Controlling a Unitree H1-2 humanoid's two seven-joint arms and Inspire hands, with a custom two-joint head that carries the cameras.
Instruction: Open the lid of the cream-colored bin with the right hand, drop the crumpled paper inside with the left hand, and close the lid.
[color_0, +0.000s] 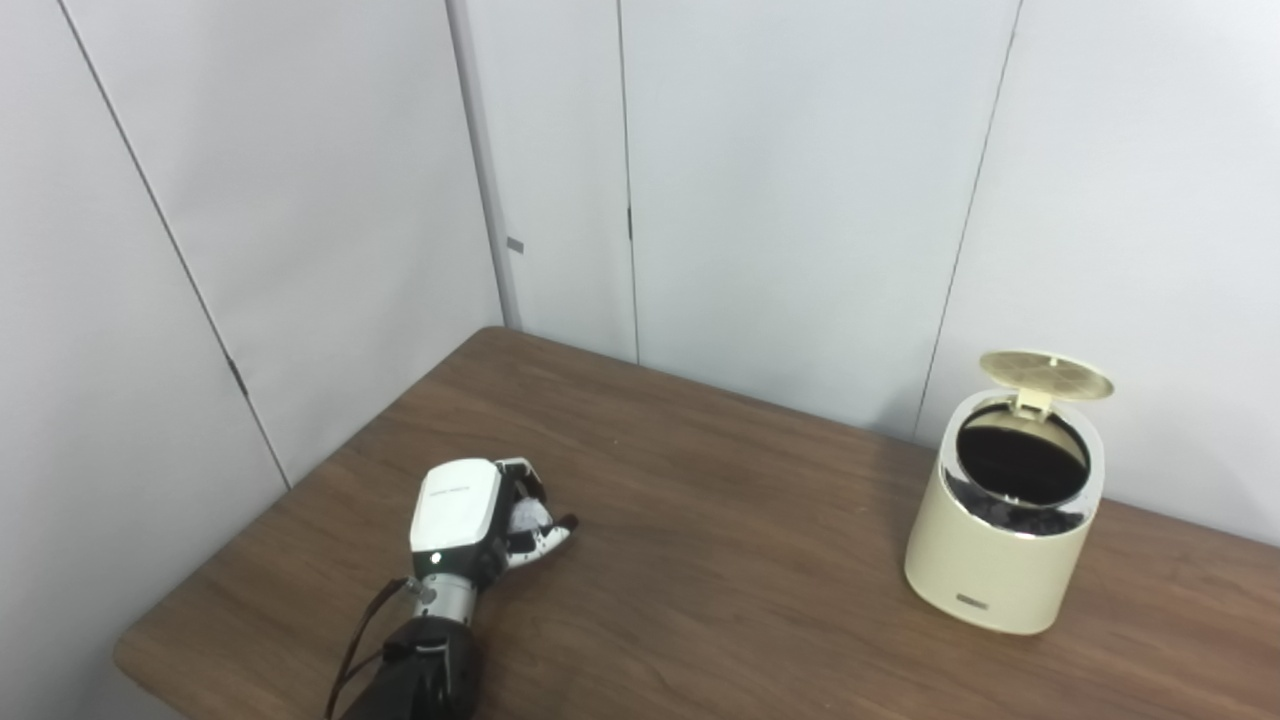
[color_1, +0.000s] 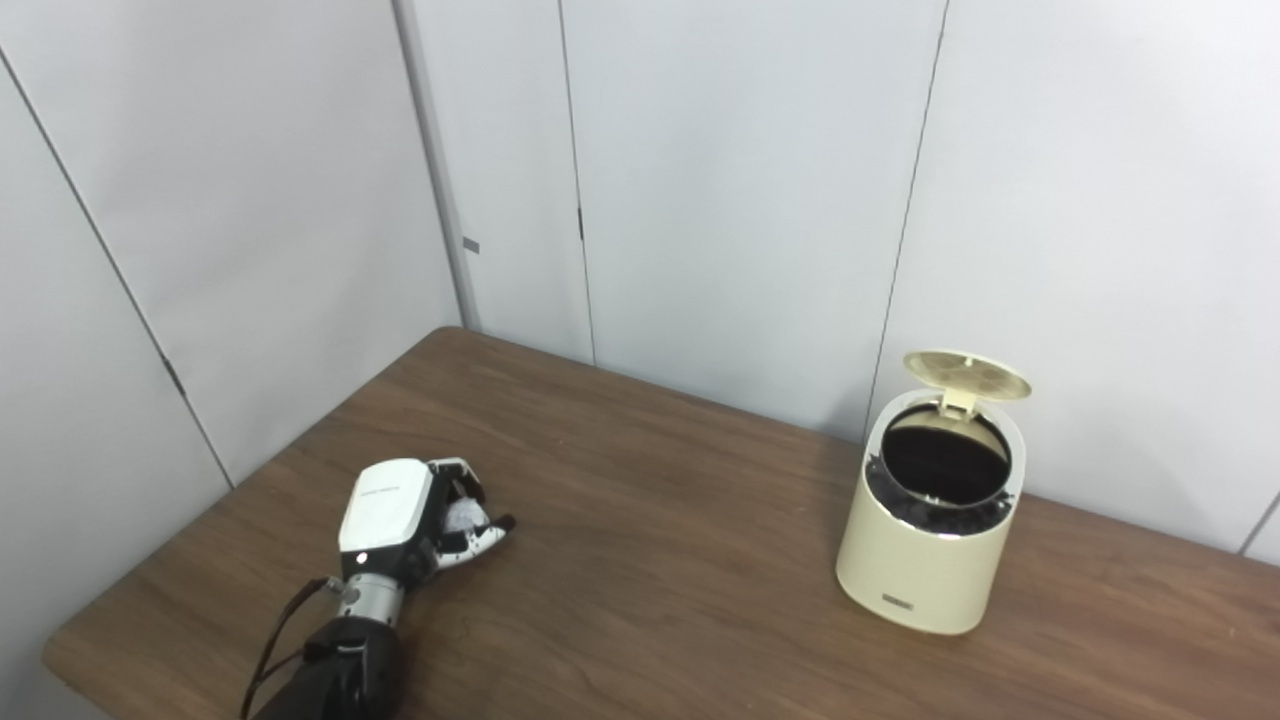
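One robot hand in my view: the left robot hand (color_0: 478, 523), its arm coming up from the bottom edge near the counter's left corner.
Left robot hand state: I see its fingers (color_0: 540, 541) curled in around something white, resting low on the counter (color_1: 640, 560); the white back plate faces up toward me.
Crumpled paper: the white lump inside that curl looks to me like the crumpled paper (color_0: 527, 517); I can only see a small patch of it between the fingers, so I call it held, though how firmly I cannot tell.
Right robot hand: outside both of my views, so I cannot say anything on its state.
Cream-colored bin: the cream-colored bin (color_1: 925, 560) stands upright near the counter's far right edge, close to the wall panels, well apart from the left robot hand.
Lid: the lid (color_1: 966, 373) is flipped up on its hinge at the back of the bin, tilted open over the rim.
Bin opening: dark inside, with a shiny ring around the mouth; I cannot make out any contents.
Counter: brown wood grain, with bare surface between the robot hand and the bin.
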